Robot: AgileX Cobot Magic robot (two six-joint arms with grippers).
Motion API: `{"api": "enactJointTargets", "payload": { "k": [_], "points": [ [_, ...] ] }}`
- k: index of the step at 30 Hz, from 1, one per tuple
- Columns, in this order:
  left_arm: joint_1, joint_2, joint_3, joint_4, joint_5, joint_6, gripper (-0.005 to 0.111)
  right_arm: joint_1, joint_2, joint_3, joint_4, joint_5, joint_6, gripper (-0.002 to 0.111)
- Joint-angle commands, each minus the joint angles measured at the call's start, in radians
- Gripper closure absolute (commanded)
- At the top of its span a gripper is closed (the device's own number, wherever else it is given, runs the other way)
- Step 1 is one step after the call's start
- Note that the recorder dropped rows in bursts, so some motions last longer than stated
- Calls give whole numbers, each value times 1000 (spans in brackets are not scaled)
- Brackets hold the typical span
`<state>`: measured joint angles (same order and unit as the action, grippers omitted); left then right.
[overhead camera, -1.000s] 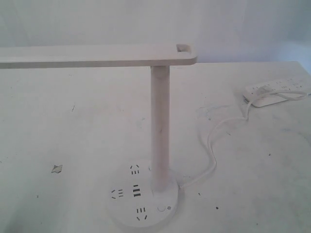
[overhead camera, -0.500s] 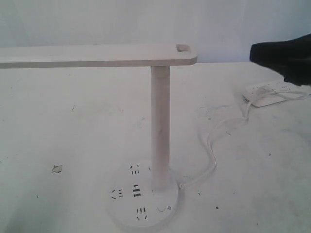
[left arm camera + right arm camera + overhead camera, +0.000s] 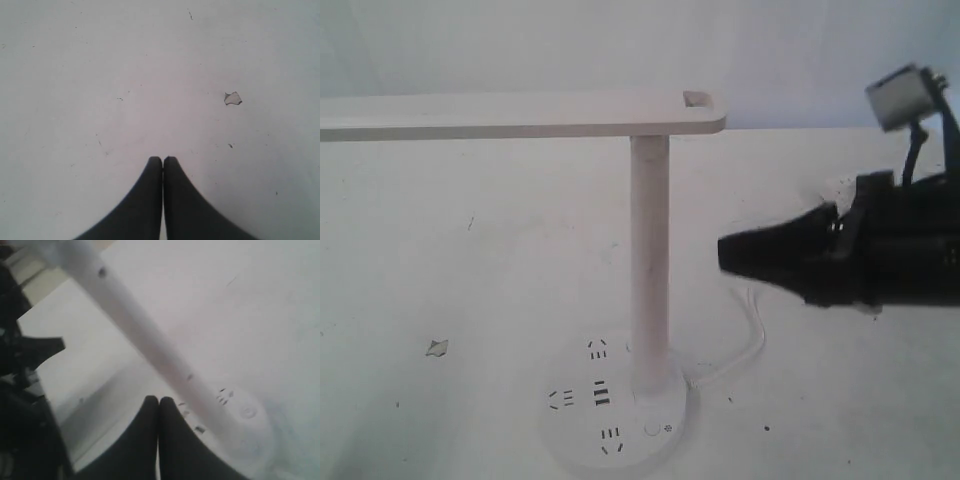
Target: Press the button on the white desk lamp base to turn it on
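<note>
1. Exterior view: right gripper (image 3: 723, 252), fingers pinched together, hangs up and to the right of the button (image 3: 652, 431) on the lamp base (image 3: 578, 445).
2. Left gripper (image 3: 162, 160) is closed too, over bare table (image 3: 100, 75).

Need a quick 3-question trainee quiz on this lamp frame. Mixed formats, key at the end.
1. True or false: the right gripper is touching the button on the white desk lamp base.
2. Multiple choice: how do the left gripper and the right gripper stand? A) both shut B) both open C) only the left open
3. Fill in: the exterior view shows only the ____ arm.

Key:
1. False. It is clear of the base, off to the side of the pole.
2. A
3. right
</note>
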<state>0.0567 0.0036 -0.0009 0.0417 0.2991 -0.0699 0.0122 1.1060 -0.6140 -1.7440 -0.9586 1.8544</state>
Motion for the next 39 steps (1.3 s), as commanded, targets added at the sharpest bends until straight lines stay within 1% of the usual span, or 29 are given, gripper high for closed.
{"api": "enactJointTargets", "payload": {
  "k": [1,3,5,7,9,14,21,26,30,33,36,37,39],
  "points": [
    [-4,-4,1,-4,8,-1,107,38,-4,72,0,-207,7,108],
    [-4,-4,1,-4,8,-1,107,62,-11,110,14,-262,4,108],
    [-4,-4,1,-4,8,-1,107,93,-23,165,114,-262,-42,108],
    [-4,-4,1,-4,8,-1,107,135,-35,227,251,-262,-131,108],
    [-4,-4,1,-4,8,-1,107,178,-39,277,341,-262,-218,108],
    [-4,-4,1,-4,8,-1,107,291,-39,381,475,-262,-357,108],
    [-4,-4,1,-4,8,-1,107,481,-39,438,681,-262,-564,108],
    [-4,-4,1,-4,8,-1,107,668,-33,439,874,-262,-749,108],
    [-4,-4,1,-4,8,-1,107,818,9,439,976,-262,-902,108],
    [-4,-4,1,-4,8,-1,107,954,79,439,1071,-262,-1036,108],
    [-4,-4,1,-4,8,-1,107,1106,169,434,1221,-262,-1202,108],
    [-4,-4,1,-4,8,-1,107,1176,210,428,1292,-262,-1276,108],
    [-4,-4,1,-4,8,-1,107,1259,262,418,1395,-262,-1403,108]
  ]
}}
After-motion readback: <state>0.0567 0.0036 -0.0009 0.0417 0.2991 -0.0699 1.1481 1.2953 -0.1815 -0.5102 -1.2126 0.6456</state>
